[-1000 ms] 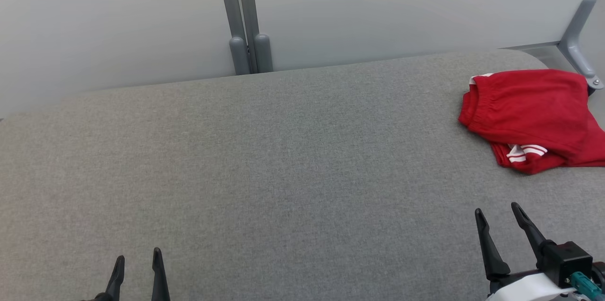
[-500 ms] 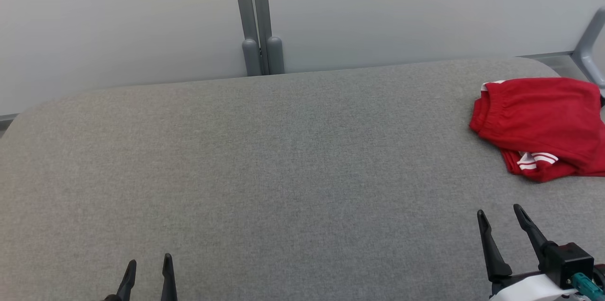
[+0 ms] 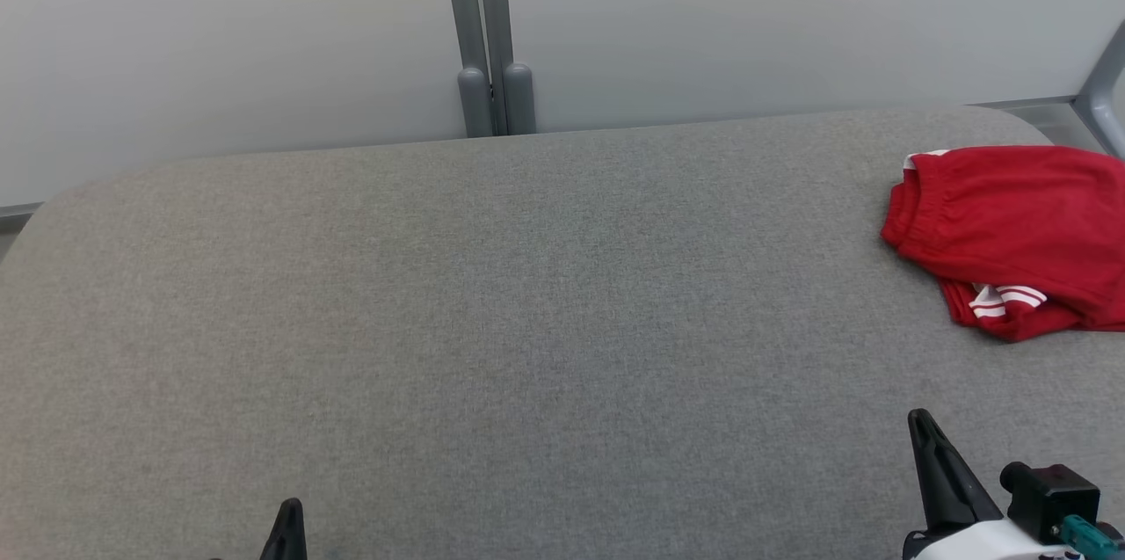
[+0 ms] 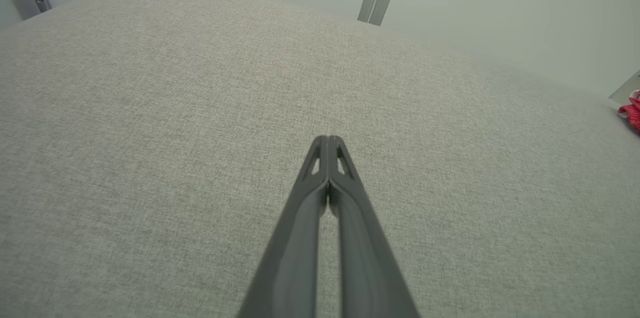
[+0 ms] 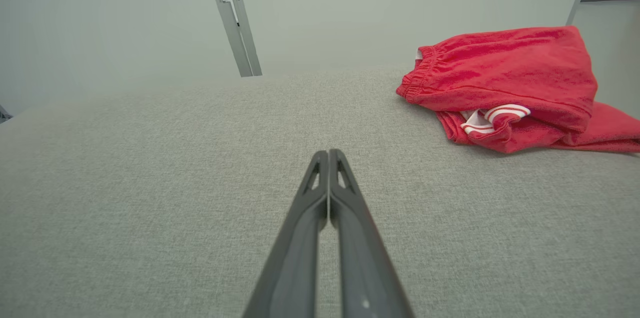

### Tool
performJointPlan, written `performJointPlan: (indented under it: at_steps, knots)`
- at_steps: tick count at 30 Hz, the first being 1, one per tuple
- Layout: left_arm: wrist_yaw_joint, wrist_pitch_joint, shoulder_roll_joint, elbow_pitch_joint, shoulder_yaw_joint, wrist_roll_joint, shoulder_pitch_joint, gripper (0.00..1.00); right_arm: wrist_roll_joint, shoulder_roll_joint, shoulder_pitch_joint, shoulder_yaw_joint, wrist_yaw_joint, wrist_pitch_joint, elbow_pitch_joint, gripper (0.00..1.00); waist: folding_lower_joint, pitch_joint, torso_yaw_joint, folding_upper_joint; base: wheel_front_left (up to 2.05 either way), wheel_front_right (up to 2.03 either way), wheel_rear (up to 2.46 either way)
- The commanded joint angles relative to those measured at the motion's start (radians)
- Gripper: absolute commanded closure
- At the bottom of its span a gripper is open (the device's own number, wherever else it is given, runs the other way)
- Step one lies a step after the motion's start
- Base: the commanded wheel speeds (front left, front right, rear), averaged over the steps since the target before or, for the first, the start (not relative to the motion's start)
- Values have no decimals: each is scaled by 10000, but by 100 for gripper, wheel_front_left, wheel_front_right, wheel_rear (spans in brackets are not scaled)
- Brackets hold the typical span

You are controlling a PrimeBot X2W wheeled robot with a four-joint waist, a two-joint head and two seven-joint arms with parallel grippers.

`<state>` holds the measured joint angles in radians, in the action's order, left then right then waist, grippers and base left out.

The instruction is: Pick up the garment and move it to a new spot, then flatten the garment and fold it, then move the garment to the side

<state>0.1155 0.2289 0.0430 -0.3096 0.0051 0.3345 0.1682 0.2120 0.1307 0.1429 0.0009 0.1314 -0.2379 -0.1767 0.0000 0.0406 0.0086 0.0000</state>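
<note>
Left gripper (image 4: 328, 141) first: hovering over the bare grey fabric surface (image 3: 527, 323), pressing both long dark fingers (image 4: 300, 243) together tip to tip, gripping nothing. Showing in the head view as one dark tip at the lower left edge.

Right gripper (image 5: 328, 154) next: likewise pinching its two fingers flat against each other, carrying nothing, pointing across the surface toward the far wall. Sitting at the lower right of the head view, well apart from the left gripper, with a pale forearm (image 3: 976, 544) and a black block (image 3: 1050, 497) just behind the fingers.

Lying clear of both: red garment (image 3: 1002, 217), resting folded on the far right end of the surface and running off the right edge of the head view. Showing a gathered elastic waistband (image 5: 419, 76) along its left side and white stripes (image 3: 1002, 300) peeking out at its near edge. Lying ahead and to the right of the right gripper's tips in the right wrist view, not touching them. Appearing as a small red scrap at the right edge of the left wrist view.

Standing behind the surface: pale wall panels (image 3: 220, 41), a double grey post (image 3: 488, 24) and, far right, a grey bracket (image 3: 1109, 85).
</note>
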Motion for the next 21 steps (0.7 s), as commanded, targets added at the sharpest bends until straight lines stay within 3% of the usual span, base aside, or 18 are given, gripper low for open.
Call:
performJointPlan:
  at_steps: [1,21]
  knots:
    - [14,-87,23,147,86,468,-294,100,515,28,-221,-76,-1,92,111,100,0,-5,-2,0,0,0,0]
    - [57,-941,41,316,334,3680,-952,100,4081,-140,-852,-306,-3,943,-89,100,0,-78,-16,0,0,0,0]
